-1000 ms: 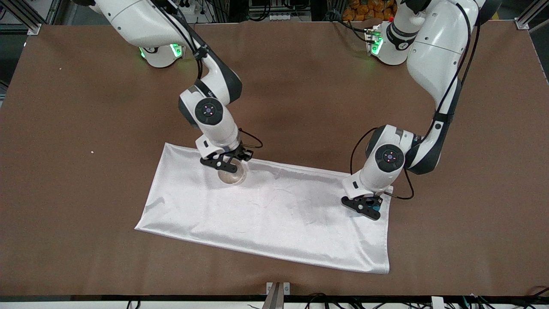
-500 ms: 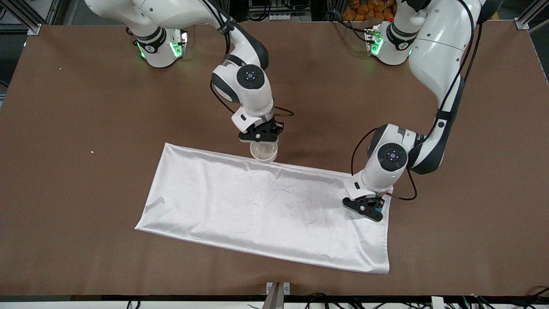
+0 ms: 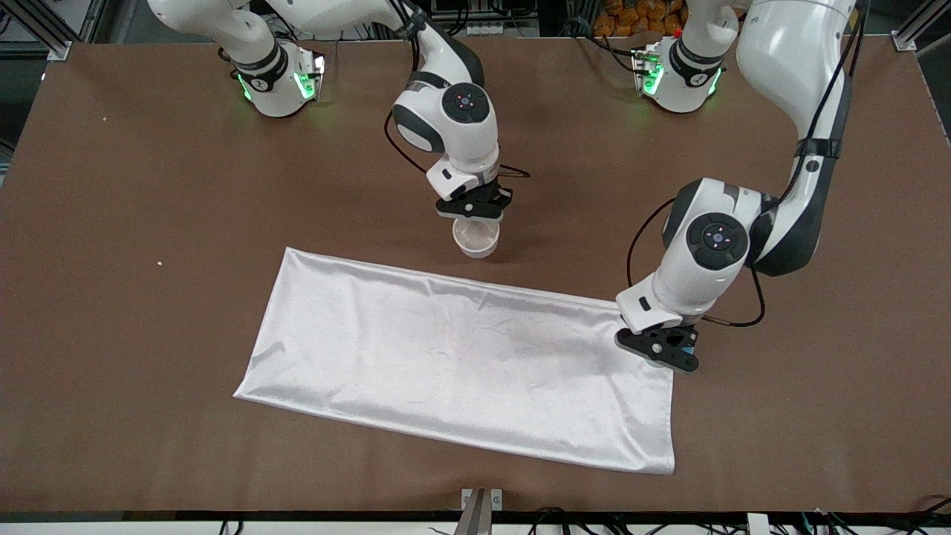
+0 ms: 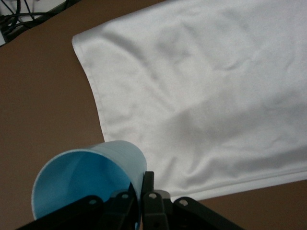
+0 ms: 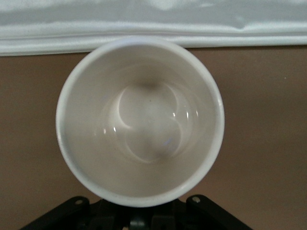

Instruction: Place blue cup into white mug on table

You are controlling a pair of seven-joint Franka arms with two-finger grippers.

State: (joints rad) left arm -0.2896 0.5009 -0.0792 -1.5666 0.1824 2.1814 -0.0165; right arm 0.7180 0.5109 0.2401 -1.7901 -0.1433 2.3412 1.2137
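Gripping the small bright-blue plastic cup (image 4: 88, 179) by its rim over the white satin cloth's (image 3: 461, 357) corner, left gripper (image 3: 663, 349) clamps shut while right gripper (image 3: 475, 208) pinches the empty cream-white cylindrical mug (image 3: 476, 238) over the brown table (image 3: 148, 186).

The counter (image 3: 134, 312) is a broad, matte brown surface. A white satin cloth (image 3: 461, 364) lies flat on it, rectangular and lightly creased, set at a slant, its long edge nearest the front camera running lower toward the left arm's end. Two tiny pale specks (image 3: 159, 262) sit on the bare brown toward the right arm's end, well apart from the cloth; what they are cannot be told. Both arm bases stand along the counter's top edge.
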